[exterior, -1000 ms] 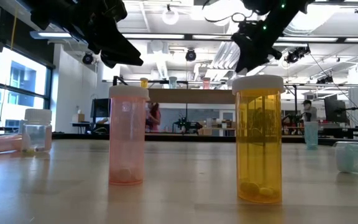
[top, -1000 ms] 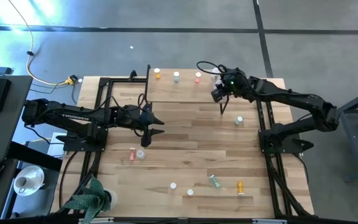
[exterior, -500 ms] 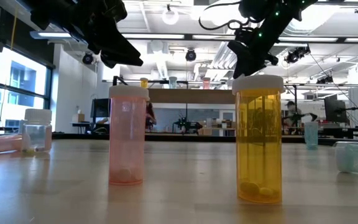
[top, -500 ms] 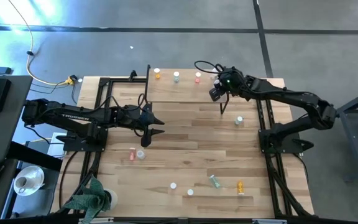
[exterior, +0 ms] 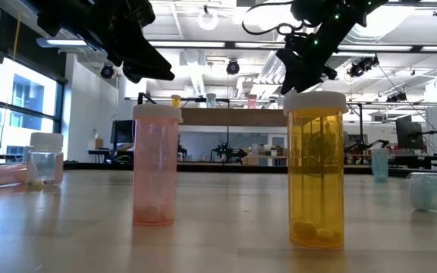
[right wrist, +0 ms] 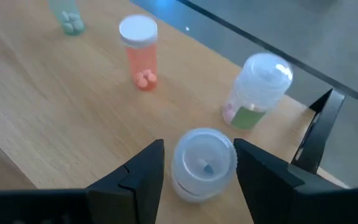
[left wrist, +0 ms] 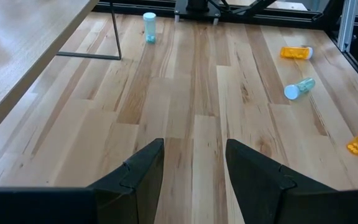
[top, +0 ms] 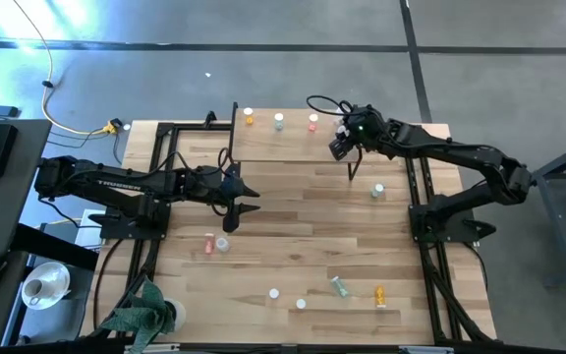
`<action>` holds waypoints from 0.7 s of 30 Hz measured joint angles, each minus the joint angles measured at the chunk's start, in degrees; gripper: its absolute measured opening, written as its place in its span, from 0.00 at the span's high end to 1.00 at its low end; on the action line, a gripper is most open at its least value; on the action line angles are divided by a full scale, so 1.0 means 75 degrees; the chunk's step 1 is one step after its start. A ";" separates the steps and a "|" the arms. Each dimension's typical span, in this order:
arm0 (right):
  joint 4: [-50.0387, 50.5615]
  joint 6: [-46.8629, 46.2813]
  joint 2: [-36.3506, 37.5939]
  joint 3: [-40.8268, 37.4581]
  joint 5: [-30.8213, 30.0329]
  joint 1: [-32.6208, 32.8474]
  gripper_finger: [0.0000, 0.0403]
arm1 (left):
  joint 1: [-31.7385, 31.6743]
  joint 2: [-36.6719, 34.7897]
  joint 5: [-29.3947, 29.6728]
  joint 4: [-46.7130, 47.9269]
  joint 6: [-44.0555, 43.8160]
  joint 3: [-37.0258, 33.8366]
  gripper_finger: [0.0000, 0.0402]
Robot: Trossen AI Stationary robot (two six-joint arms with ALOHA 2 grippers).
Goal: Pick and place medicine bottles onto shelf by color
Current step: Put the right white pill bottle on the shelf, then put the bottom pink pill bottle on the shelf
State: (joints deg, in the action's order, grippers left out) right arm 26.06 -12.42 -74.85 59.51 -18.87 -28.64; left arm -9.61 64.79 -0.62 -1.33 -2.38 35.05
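Right gripper (right wrist: 194,171) over the far right end of the shelf (top: 283,146), its fingers parted to either side of an upright clear bottle (right wrist: 202,163) standing on the shelf top, with a small gap visible on one side only and no evident grip. Risk: a sideways drift while lifting away could clip the white cap and topple this bottle into the neighbouring clear bottle with a green label (right wrist: 258,89) or off the nearby edge. Left gripper (left wrist: 194,171) hangs open and empty above mid-table.

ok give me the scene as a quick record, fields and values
shelf: far edge of table, four bottles upright in a row
right gripper: over shelf, jaws open either side of clear bottle standing on it
left gripper: mid-table, jaws open, empty
loose bottles: teal one upright near right arm, orange one lying at near edge
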 joint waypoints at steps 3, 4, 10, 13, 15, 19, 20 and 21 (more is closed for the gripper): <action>-0.0009 0.0116 0.0076 0.0048 -0.0009 0.0000 0.54 | 0.0000 0.0000 0.0000 0.0010 -0.0001 0.0000 0.60; 0.0059 0.0119 0.0092 0.0101 -0.0012 0.0000 0.54 | 0.0000 0.0002 0.0000 0.0021 -0.0001 0.0000 0.60; 0.0772 0.0119 0.0322 0.0659 -0.0003 0.0054 0.54 | 0.0000 0.0002 0.0000 0.0042 -0.0001 -0.0003 0.60; 0.1142 0.0137 0.0520 0.0816 -0.0004 0.0217 0.54 | 0.0000 0.0000 0.0000 0.0066 -0.0001 -0.0003 0.60; 0.1392 0.0210 0.0707 0.0819 0.0000 0.0378 0.54 | 0.0000 0.0000 0.0000 0.0097 0.0000 -0.0003 0.60; 0.2069 0.0152 0.1030 0.0819 -0.0013 0.0851 0.54 | 0.0000 0.0000 -0.0055 0.0224 -0.0014 -0.0003 0.60; 0.2171 0.0091 0.1100 0.0811 -0.0052 0.1007 0.54 | 0.0000 0.0000 -0.0066 0.0233 -0.0065 -0.0003 0.60; 0.2181 0.0065 0.1199 0.0744 -0.0107 0.1189 0.54 | 0.0002 0.0000 -0.0090 0.0231 -0.0118 -0.0003 0.60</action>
State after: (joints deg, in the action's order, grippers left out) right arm 42.42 -11.94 -65.86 65.09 -19.68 -19.73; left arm -9.59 64.79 -1.30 0.40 -3.26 35.03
